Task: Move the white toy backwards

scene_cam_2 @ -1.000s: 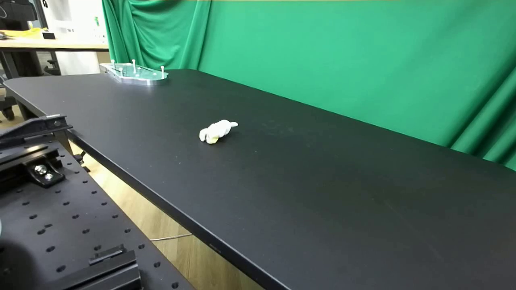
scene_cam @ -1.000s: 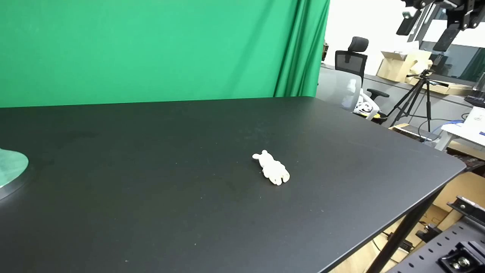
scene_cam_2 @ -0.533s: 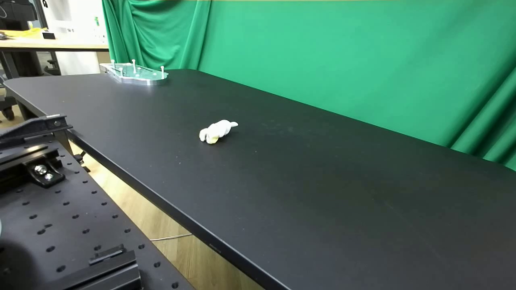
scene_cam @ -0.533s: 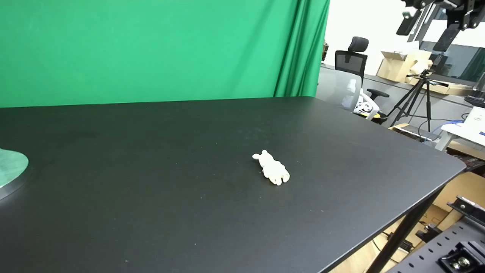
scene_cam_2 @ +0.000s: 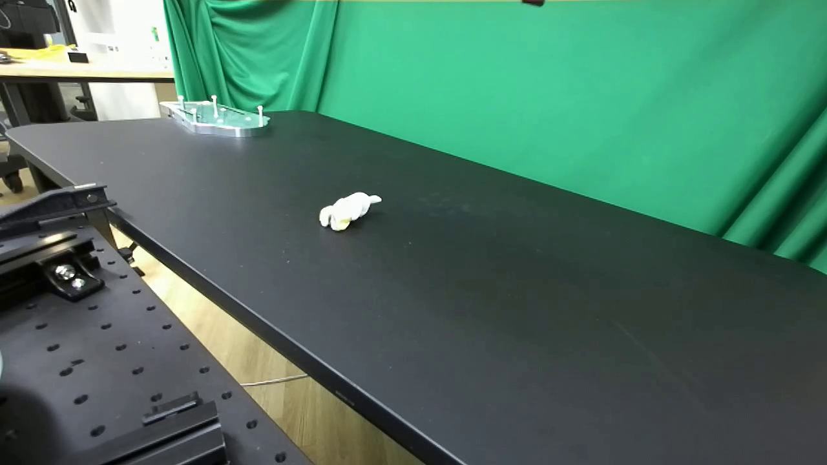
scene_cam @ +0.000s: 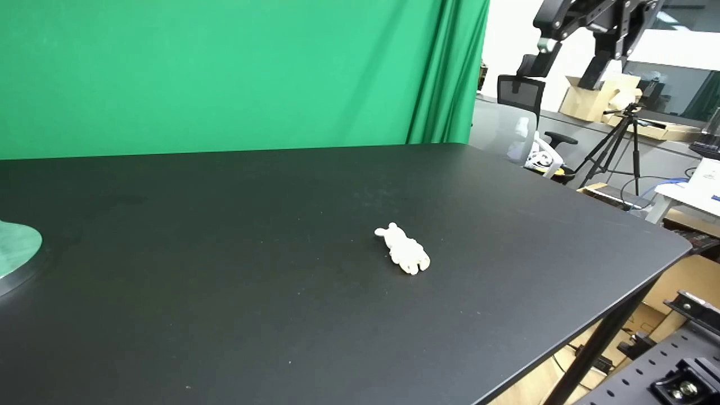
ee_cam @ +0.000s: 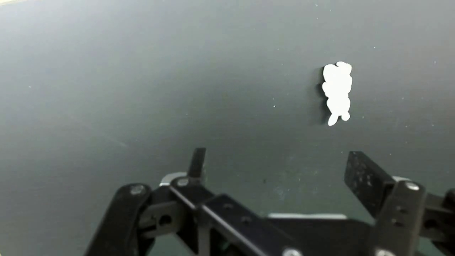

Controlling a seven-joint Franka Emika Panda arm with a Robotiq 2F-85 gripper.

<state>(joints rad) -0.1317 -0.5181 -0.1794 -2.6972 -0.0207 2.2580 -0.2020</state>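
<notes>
The white toy [scene_cam: 406, 251] is a small, lumpy, elongated figure lying flat on the black table. It also shows in an exterior view [scene_cam_2: 349, 211] and in the wrist view [ee_cam: 338, 93], up and to the right of the jaws. My gripper [scene_cam: 565, 73] is open, high in the air, well apart from the toy. In the wrist view its two black fingers [ee_cam: 277, 153] are wide apart with nothing between them. Only a small dark tip of it [scene_cam_2: 533, 2] shows at the top edge of an exterior view.
The black table [scene_cam: 225, 270] ends at a green curtain [scene_cam: 225, 73]. A pale green disc [scene_cam: 18, 250] with a metal rim stands at its far end; an exterior view shows upright pegs on it [scene_cam_2: 219, 119]. A perforated metal base [scene_cam_2: 148, 361] stands beside the table edge.
My gripper has moved left and slightly down in an exterior view over the last half second. Its tip has come into view at the top of an exterior view. The toy has not moved.
</notes>
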